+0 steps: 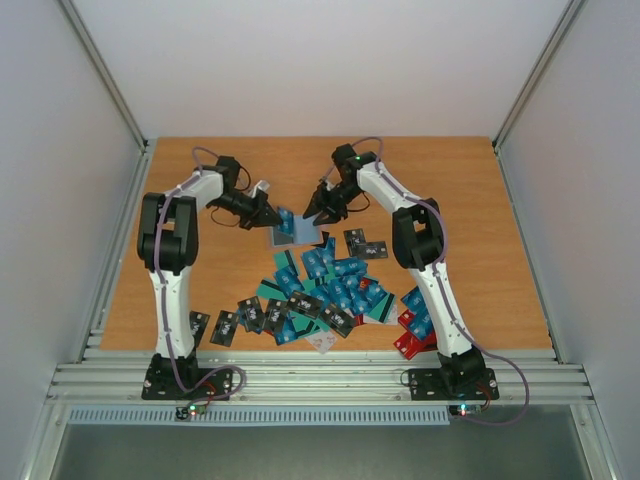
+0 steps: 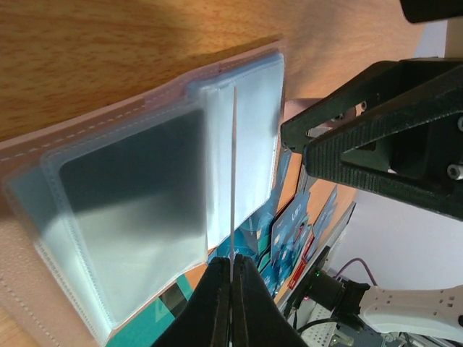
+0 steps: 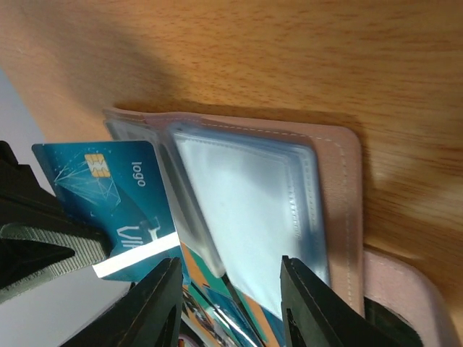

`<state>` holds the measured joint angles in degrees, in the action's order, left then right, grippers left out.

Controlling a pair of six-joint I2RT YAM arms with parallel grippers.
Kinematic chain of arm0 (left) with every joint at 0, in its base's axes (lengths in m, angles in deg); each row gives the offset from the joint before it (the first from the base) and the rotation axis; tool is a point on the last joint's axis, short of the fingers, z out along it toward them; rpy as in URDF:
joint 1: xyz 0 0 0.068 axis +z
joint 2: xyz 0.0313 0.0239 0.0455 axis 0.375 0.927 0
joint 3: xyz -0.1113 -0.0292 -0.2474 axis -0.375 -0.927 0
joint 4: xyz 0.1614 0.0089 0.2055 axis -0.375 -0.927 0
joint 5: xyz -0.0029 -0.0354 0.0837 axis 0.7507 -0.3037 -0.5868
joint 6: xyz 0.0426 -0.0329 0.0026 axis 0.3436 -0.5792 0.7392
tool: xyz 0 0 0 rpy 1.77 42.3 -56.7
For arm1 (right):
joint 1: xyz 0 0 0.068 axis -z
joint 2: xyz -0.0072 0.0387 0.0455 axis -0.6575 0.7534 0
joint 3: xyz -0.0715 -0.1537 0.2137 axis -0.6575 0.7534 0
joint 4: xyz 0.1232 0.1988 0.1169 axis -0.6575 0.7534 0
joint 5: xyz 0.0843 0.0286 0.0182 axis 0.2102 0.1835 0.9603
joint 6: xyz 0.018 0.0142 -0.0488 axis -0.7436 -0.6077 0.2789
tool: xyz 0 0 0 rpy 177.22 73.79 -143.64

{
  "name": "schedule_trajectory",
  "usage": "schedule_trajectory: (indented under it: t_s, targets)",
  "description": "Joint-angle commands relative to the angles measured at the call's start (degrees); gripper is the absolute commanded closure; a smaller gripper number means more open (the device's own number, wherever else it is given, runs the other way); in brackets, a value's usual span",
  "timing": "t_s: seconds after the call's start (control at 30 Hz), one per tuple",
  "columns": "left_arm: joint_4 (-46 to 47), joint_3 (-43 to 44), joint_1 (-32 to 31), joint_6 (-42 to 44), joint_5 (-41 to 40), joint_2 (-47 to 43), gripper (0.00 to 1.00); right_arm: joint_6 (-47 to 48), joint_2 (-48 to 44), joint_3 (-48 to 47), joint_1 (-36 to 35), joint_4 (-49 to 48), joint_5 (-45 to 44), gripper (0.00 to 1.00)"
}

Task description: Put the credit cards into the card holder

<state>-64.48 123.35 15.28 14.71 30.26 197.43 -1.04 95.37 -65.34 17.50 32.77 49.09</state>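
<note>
The card holder (image 1: pixel 287 236) lies open on the table behind the pile of credit cards (image 1: pixel 330 290). Its pale pink cover (image 3: pixel 346 188) and clear plastic sleeves (image 3: pixel 246 202) fill the right wrist view. My left gripper (image 1: pixel 268 213) is shut on a blue card, which shows edge-on in the left wrist view (image 2: pixel 234 181) and face-on in the right wrist view (image 3: pixel 101 195). It holds the card upright over the sleeves (image 2: pixel 137 202). My right gripper (image 3: pixel 228 271) is open, with its fingers (image 3: pixel 163 296) on either side of the sleeves' near edge. It sits close opposite the left gripper (image 2: pixel 231 262).
Several blue, teal and black cards lie scattered in front of the holder. Red cards (image 1: pixel 410 335) lie by the right arm's base. Black cards (image 1: pixel 365 245) lie right of the holder, and more lie at the front left (image 1: pixel 225 325). A pale card (image 1: pixel 322 341) lies at the front.
</note>
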Motion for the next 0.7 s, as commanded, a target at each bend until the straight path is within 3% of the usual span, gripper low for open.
schedule_trajectory:
  t_s: [0.0,0.67]
  targets:
    - [-1.67,-0.86,-1.11,3.2,0.31,0.98,1.0,1.43,1.73,-1.27,0.51,2.44,-1.55,0.62]
    - [-0.89,-7.16,-1.69,3.93,-8.23,-3.98,1.0,1.4,3.05,-0.96,0.94,4.06,-2.09,0.63]
